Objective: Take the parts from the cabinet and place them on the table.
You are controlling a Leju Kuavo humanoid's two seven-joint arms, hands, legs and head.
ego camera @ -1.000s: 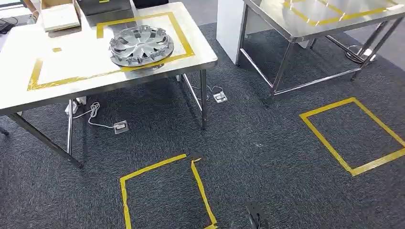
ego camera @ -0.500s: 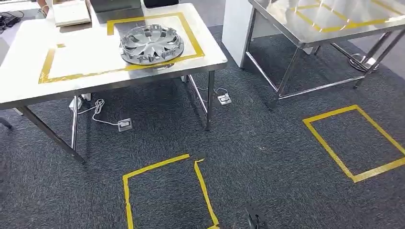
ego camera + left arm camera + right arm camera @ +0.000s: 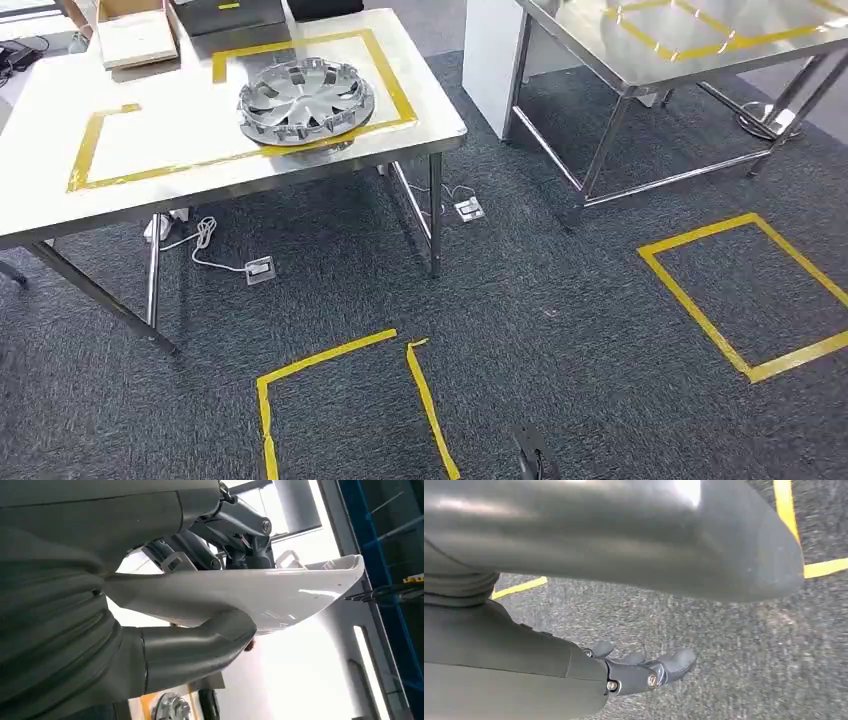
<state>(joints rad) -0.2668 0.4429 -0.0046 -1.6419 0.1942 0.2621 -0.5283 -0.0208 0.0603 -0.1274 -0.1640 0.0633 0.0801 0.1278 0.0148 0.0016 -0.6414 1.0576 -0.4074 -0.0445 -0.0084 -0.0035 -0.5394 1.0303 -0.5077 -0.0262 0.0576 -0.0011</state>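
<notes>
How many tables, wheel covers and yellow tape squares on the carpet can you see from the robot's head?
Tables: 2, the near table and the far table.
Wheel covers: 1, the silver wheel cover on the near table.
Tape squares on the carpet: 2, one near square and one right square.
Total: 5.

The wheel cover [image 3: 305, 100] is shiny silver plastic on a smooth brushed-metal table [image 3: 60, 200]. The carpet [image 3: 560, 330] looks rough, matt grey. The left hand [image 3: 200, 645] holds a glossy white plastic part [image 3: 260, 597].
</notes>
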